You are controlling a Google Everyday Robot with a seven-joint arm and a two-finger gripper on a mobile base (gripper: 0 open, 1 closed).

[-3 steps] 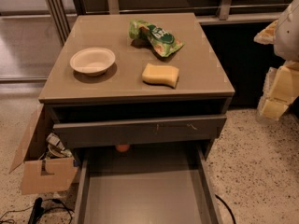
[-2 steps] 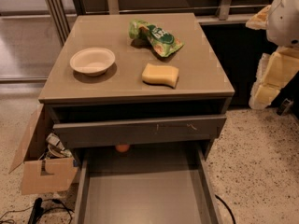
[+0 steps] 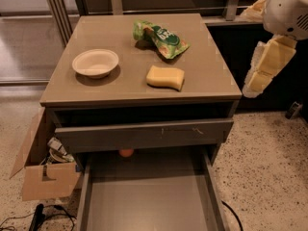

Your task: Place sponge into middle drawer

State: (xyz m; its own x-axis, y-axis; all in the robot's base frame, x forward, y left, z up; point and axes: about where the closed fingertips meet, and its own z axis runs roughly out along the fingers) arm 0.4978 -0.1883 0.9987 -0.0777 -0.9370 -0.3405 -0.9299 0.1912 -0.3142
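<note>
The pale yellow sponge [image 3: 165, 77] lies on the cabinet top [image 3: 110, 88], right of centre, in front of the green snack bag. The middle drawer [image 3: 149, 203] is pulled out at the bottom of the view, its flat grey floor bare. My gripper [image 3: 257, 78] hangs in the air at the right, beyond the cabinet's right edge, about level with the sponge and well apart from it. It holds nothing that I can see.
A white bowl [image 3: 95, 62] sits left on the top and a green crinkled snack bag [image 3: 161, 37] at the back. The scratched grey drawer front [image 3: 144, 134] juts out slightly above the middle drawer. A small orange object [image 3: 126, 152] lies beneath it. A cardboard box [image 3: 45, 177] stands on the floor at the left.
My arm and gripper have moved left and up, further into view and closer to the cabinet's right side. The sponge, bowl, bag and drawers have not moved.
</note>
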